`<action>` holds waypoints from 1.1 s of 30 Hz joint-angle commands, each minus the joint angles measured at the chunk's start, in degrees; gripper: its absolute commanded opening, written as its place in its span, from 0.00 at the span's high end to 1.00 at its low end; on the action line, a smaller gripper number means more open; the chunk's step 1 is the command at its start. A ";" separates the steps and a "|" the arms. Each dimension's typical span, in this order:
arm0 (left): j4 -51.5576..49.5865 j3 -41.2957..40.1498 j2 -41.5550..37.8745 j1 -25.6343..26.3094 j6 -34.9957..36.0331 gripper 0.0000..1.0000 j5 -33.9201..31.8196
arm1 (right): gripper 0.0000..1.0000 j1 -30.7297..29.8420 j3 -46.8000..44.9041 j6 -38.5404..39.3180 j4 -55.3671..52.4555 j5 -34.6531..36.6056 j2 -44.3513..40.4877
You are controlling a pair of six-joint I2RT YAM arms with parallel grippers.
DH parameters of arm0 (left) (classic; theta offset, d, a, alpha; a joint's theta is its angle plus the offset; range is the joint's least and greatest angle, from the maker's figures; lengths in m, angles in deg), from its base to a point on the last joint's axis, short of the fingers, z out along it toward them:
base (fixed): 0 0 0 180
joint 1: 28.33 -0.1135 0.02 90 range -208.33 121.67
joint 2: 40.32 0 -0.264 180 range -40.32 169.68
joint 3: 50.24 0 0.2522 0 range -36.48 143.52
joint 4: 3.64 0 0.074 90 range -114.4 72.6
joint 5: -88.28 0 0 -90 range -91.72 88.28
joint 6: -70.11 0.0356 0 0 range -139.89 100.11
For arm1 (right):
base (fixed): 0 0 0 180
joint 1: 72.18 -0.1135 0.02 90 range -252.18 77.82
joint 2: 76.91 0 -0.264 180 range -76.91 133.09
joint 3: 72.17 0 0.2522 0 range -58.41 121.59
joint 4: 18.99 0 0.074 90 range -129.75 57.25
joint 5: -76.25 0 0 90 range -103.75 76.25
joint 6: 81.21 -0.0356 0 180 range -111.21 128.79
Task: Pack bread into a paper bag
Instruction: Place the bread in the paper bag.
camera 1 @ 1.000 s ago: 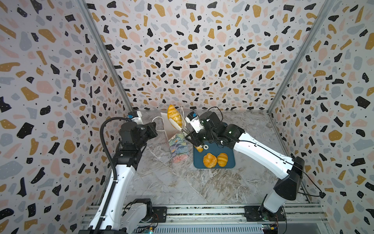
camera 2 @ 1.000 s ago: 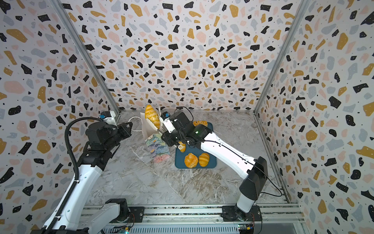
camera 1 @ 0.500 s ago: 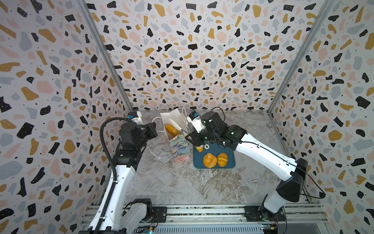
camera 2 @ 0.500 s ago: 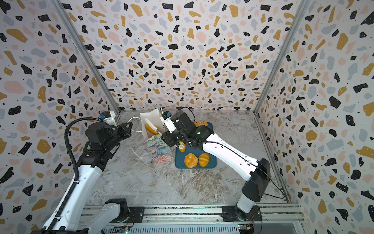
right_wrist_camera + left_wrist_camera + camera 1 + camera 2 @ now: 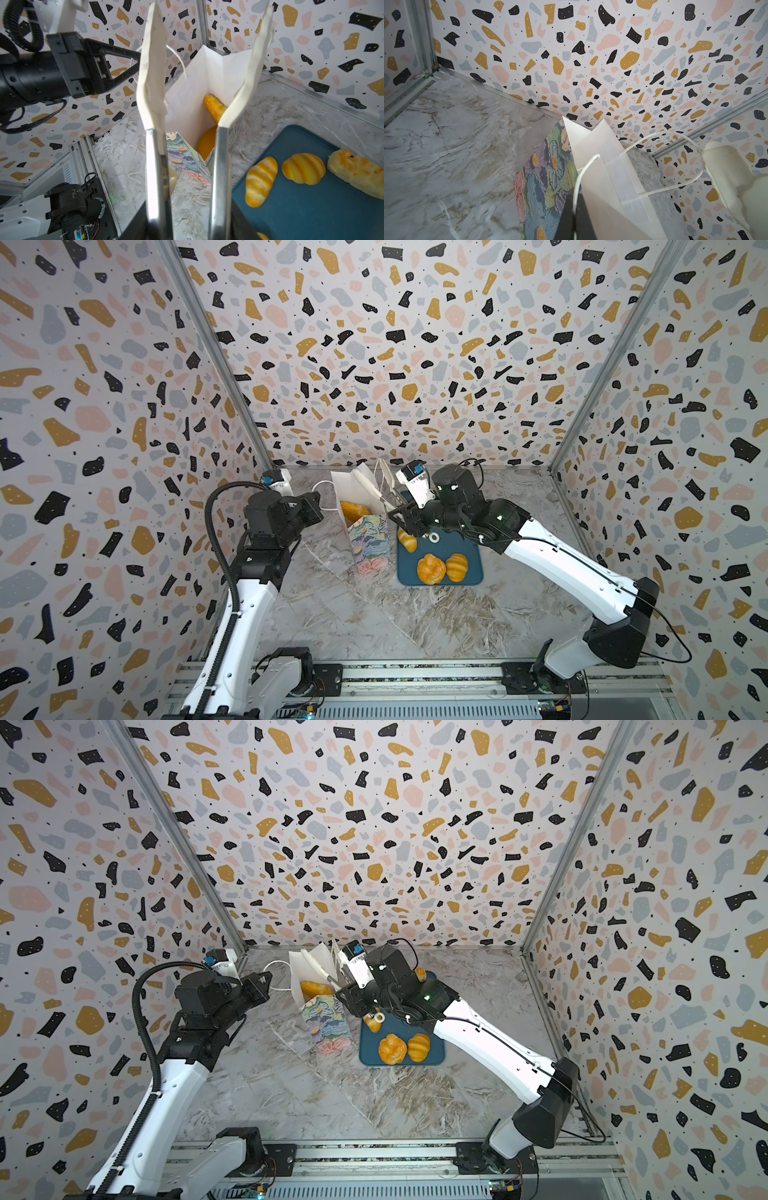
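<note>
The paper bag (image 5: 369, 533) (image 5: 328, 1017) (image 5: 193, 99) stands with its mouth open. Golden bread (image 5: 353, 510) (image 5: 316, 988) (image 5: 214, 106) lies inside it. My left gripper (image 5: 318, 499) (image 5: 266, 982) (image 5: 574, 193) is shut on the bag's white cord handle (image 5: 586, 166), left of the bag. My right gripper (image 5: 405, 516) (image 5: 191, 218) grips metal tongs (image 5: 376, 485) (image 5: 153, 83). Their white tips are spread above the bag's mouth with nothing between them. A striped roll (image 5: 407, 540) (image 5: 260, 180), a round bun (image 5: 431, 569) and a striped bun (image 5: 456, 567) (image 5: 303, 168) lie on the tray.
The dark-teal tray (image 5: 469, 547) (image 5: 370, 1050) (image 5: 311, 207) lies right of the bag, under my right arm. A crumb-topped piece (image 5: 357, 172) sits at its far end. Terrazzo-patterned walls close in the marble floor on three sides, with the back wall just behind the bag.
A second ago the tongs held a striped roll above the bag. The roll dropped into the bag, and the tongs' tips have spread apart. My left arm stayed still.
</note>
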 commanded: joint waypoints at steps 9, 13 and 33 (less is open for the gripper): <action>1.04 -1.37 -1.65 -0.23 -1.38 1.00 -0.64 | 0.53 4.05 -6.22 -1.04 3.77 -0.16 -8.04; 0.46 -1.34 -2.04 -0.16 -1.66 1.00 -1.07 | 0.53 6.16 -9.19 -1.47 4.04 -1.20 -9.85; 0.59 -2.39 -3.66 -0.15 -3.26 1.00 -1.65 | 0.53 9.93 -20.16 0.51 0.22 1.16 -11.73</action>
